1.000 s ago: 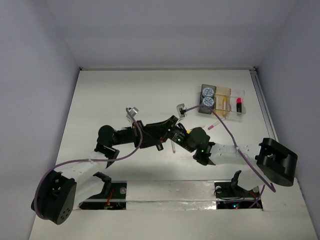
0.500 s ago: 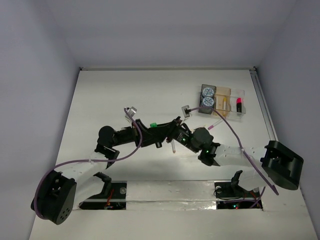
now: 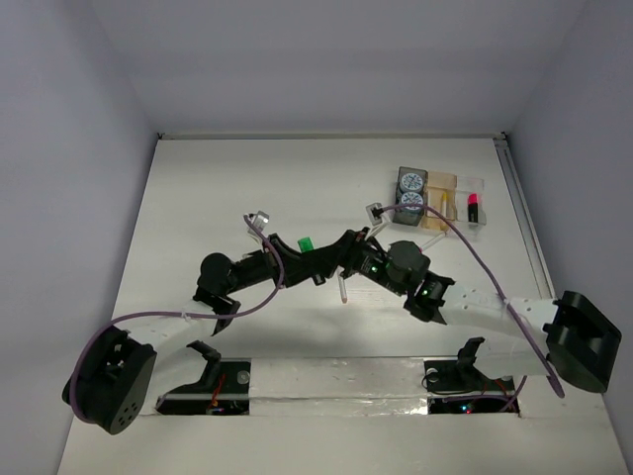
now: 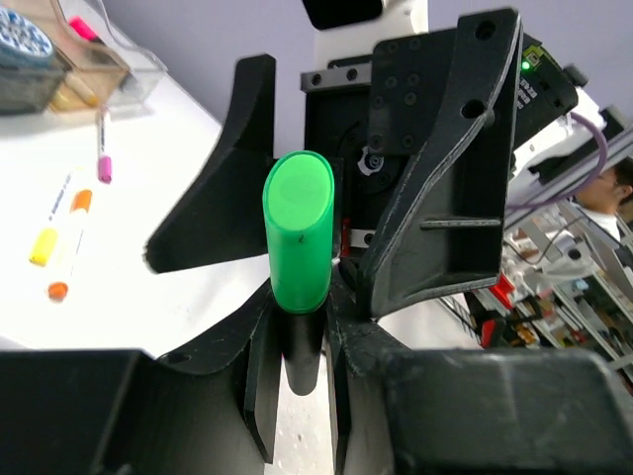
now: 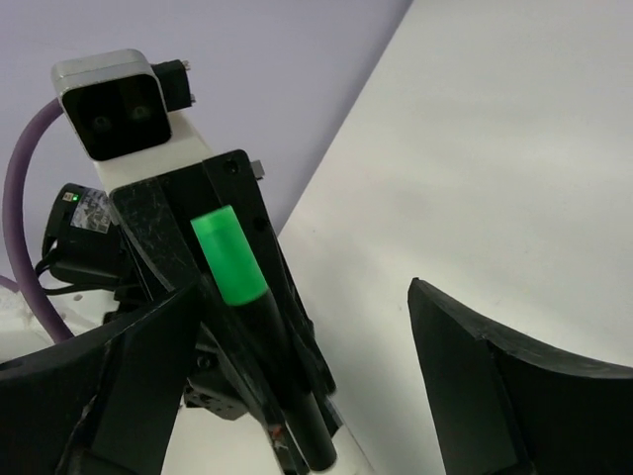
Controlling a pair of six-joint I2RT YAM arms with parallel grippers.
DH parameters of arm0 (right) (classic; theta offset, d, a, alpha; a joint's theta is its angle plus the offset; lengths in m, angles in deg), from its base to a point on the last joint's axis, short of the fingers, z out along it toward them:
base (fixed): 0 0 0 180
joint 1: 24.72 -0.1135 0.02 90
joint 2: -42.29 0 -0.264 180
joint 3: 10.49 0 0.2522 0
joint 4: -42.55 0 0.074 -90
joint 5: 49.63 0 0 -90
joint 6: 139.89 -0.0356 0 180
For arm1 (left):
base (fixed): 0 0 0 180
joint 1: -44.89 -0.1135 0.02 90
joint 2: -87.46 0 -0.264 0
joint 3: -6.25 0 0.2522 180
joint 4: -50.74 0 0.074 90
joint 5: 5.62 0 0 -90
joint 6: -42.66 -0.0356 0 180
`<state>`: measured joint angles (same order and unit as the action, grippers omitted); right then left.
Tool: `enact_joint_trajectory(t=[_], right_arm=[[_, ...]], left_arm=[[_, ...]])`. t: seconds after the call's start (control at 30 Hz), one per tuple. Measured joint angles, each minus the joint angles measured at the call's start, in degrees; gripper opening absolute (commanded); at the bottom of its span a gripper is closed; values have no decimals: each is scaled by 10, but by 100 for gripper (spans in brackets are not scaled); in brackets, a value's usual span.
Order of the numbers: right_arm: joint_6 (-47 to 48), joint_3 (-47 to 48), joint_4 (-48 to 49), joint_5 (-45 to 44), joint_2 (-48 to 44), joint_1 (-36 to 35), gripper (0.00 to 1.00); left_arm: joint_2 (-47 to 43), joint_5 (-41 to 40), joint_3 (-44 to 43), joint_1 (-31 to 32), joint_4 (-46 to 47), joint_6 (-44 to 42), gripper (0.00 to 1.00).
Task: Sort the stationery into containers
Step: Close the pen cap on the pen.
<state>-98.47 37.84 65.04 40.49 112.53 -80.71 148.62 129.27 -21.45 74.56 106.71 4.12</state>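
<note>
A black highlighter with a green cap point(image 4: 297, 228) stands upright between my left gripper's point(image 4: 301, 327) jaws, which are shut on its black body. From above, its green cap point(image 3: 305, 243) shows mid-table. My right gripper point(image 5: 302, 307) faces it, open wide, with one finger on each side of the highlighter point(image 5: 237, 277) and neither touching it. The containers point(image 3: 457, 220) sit at the far right, holding two blue-white rolls point(image 3: 411, 192) and a pink-capped highlighter point(image 3: 473, 208). Loose pens lie on the table: a purple one point(image 4: 102, 148), and yellow and orange ones point(image 4: 59, 247).
Both arms meet over the middle of the white table point(image 3: 218, 188). A thin pen point(image 3: 341, 288) lies just below the grippers, and the purple pen point(image 3: 420, 247) lies between them and the trays. Grey walls close in the left, back and right.
My right gripper has spread from nearly shut to wide open, letting go of the green-capped highlighter. The left gripper keeps its grip. The right arm has shifted to the right.
</note>
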Motion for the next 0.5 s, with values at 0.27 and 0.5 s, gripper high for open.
enact_joint_trajectory(t=[0.27, 0.5], right_arm=[[80, 1, -115, 38, -110, 40, 94], [157, 12, -181, 118, -116, 73, 39]], left_arm=[[9, -27, 0, 0, 28, -4, 0], [40, -16, 0, 0, 31, 1, 0]])
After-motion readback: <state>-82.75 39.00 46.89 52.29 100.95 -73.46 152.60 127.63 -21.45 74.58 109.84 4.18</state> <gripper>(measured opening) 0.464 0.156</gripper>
